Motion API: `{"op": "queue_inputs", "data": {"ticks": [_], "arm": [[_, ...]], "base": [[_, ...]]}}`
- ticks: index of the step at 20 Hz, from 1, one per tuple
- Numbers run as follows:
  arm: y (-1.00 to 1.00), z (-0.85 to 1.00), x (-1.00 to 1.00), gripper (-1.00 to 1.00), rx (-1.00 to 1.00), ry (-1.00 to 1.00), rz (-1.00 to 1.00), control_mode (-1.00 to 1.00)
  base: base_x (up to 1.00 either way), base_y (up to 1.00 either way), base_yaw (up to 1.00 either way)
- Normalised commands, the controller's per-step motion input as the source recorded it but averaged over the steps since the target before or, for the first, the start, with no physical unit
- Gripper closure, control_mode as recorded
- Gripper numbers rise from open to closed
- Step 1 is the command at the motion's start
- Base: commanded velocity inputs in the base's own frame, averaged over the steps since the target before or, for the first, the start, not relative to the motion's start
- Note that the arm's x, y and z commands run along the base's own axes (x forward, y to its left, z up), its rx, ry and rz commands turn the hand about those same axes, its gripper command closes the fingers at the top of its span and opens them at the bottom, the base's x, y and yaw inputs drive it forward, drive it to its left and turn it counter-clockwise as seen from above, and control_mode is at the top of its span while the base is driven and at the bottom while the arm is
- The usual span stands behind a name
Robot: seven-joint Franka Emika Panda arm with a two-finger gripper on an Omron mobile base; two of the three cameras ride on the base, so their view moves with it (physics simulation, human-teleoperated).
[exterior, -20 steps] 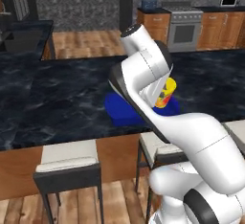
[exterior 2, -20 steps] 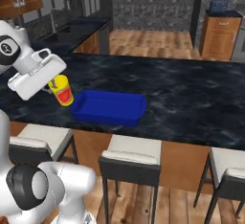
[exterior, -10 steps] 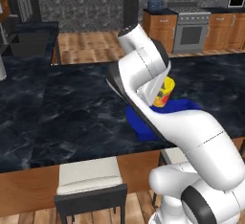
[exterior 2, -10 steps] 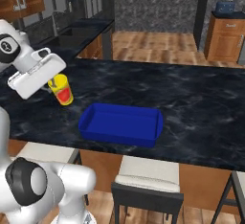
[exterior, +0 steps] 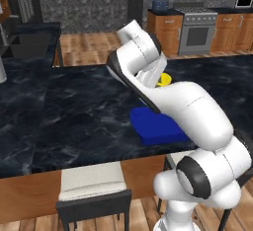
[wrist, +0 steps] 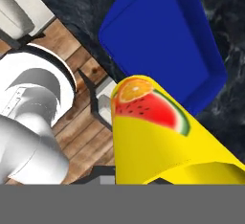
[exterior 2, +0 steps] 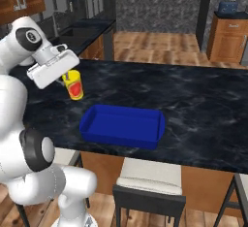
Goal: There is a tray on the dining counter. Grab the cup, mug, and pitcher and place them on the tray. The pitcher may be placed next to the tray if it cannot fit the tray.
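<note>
My gripper (exterior 2: 68, 77) is shut on the yellow cup (exterior 2: 74, 85), gripping it near the rim and holding it in the air above the dining counter (exterior 2: 203, 105). The cup (wrist: 153, 137) shows a watermelon and orange print. The empty blue tray (exterior 2: 121, 124) lies on the counter just right of and below the cup. From the left base view, my arm hides most of the cup (exterior: 164, 79) and part of the tray (exterior: 155, 129). A pale grey upright shape (exterior: 2, 71) at the left edge may be the pitcher. The mug is out of view.
Cushioned stools (exterior: 91, 185) (exterior 2: 150, 180) stand along the counter's near edge. A second dark counter with a sink (exterior 2: 87, 27) runs behind on the left. A stove (exterior: 197, 27) and wooden cabinets stand at the far wall.
The base has driven along the counter, so the tray and counter have shifted in both base views. The arm has changed its pose with the cup still held.
</note>
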Motion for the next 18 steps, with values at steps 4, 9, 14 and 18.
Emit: {"op": "queue_inputs", "data": {"ticks": [4, 9, 14, 18], "arm": [[0.0, -0.45, 0.72, 1.0, 0.01, 0.2, 0.0, -1.0], [0.0, -0.63, 0.72, 1.0, 0.02, 0.24, 0.0, -1.0], [0.0, -0.51, 0.68, 1.0, 0.0, 0.15, 0.0, -1.0], [0.0, -0.43, 0.61, 1.0, 0.0, 0.06, -0.02, -1.0]], "base": [[0.0, 0.0, 0.0], [0.0, 0.0, 0.0], [0.0, 0.0, 0.0], [0.0, 0.0, 0.0]]}}
